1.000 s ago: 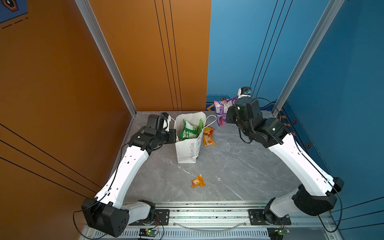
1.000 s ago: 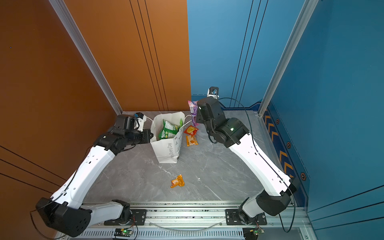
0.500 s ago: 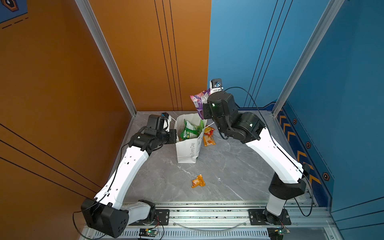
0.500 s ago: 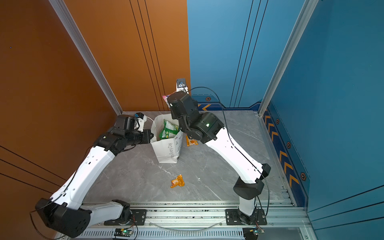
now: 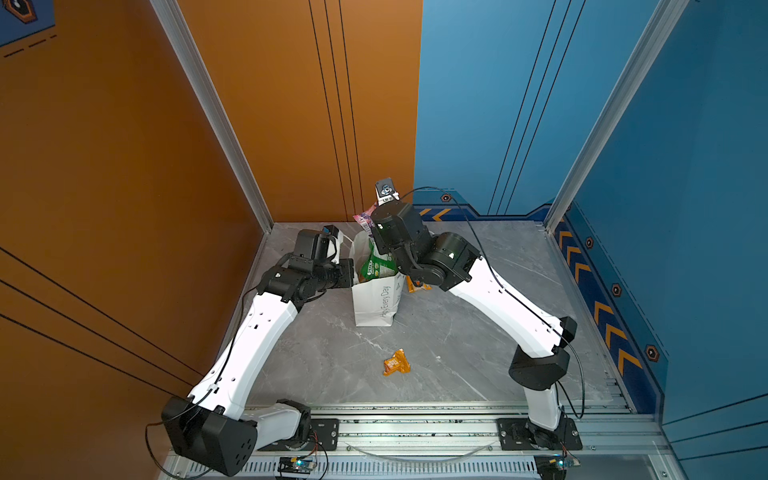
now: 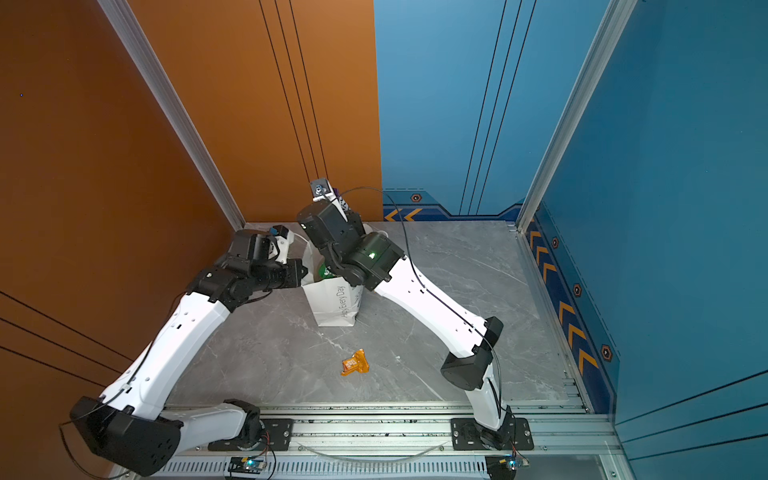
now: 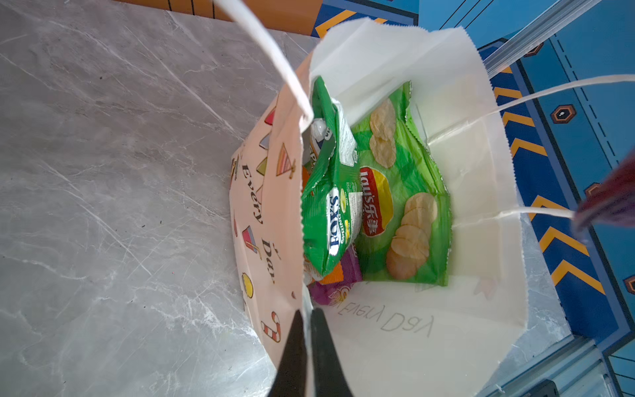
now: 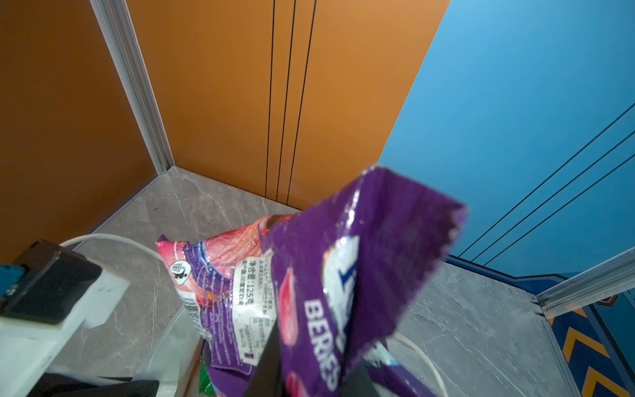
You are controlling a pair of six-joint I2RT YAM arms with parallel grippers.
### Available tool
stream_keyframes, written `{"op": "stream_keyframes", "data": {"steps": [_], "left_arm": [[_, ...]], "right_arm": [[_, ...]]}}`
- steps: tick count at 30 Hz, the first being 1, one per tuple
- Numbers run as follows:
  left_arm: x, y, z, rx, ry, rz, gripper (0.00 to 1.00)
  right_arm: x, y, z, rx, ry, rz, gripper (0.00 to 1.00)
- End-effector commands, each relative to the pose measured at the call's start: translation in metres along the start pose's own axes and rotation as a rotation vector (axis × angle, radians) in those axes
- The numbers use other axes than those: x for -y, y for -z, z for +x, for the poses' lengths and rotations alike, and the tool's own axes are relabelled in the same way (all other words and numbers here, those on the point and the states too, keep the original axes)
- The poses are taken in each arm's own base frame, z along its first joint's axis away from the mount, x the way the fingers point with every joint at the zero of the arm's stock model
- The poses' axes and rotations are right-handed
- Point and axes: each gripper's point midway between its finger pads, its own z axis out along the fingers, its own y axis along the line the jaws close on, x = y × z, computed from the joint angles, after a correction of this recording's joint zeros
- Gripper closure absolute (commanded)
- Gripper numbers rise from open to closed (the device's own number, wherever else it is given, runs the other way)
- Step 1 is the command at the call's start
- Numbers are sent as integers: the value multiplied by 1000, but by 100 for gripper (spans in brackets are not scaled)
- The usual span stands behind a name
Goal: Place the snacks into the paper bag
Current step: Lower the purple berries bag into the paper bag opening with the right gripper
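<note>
Right wrist view: the purple berries packet (image 8: 343,275) is clamped in the right end effector (image 8: 316,374) and sticks out past it. The paper bag (image 5: 376,303) stands on the table (image 5: 457,332), mouth up, just below the packet. Its rim is pinched by the closed left end effector (image 7: 307,314). The packet is held over the bag's far edge, so it likely must be lowered before being dropped.

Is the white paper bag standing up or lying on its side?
Standing up. The paper bag rests on its base, mouth open upward, with the Lay's chips packet inside.
</note>
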Motion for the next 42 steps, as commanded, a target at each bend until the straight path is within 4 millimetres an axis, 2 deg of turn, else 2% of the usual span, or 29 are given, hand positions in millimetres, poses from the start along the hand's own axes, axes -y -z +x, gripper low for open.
{"op": "stream_keyframes", "data": {"steps": [1, 5, 6, 10, 14, 25, 28, 36, 42], "left_arm": [[13, 15, -18, 99, -49, 41, 100], [13, 15, -18, 100, -49, 44, 100], [13, 16, -18, 102, -50, 43, 100], [14, 17, -18, 104, -52, 44, 100], [13, 17, -18, 104, -54, 41, 100], [12, 16, -18, 105, -55, 34, 100], [12, 16, -19, 106, -54, 32, 100], [12, 15, -18, 102, -53, 32, 100], [12, 15, -18, 101, -53, 35, 100]], "right_arm": [[-7, 0, 0, -2, 30, -10, 100], [-8, -10, 14, -39, 87, 23, 100], [-14, -20, 26, -65, 116, 30, 100], [-24, -31, 42, -106, 155, 18, 100], [-32, -36, 56, -142, 186, 2, 100], [-34, -46, 92, -249, 258, 13, 100], [-28, -44, 96, -267, 249, 33, 100], [-16, -35, 91, -264, 185, 57, 100], [-39, -44, 105, -301, 202, -23, 100]]}}
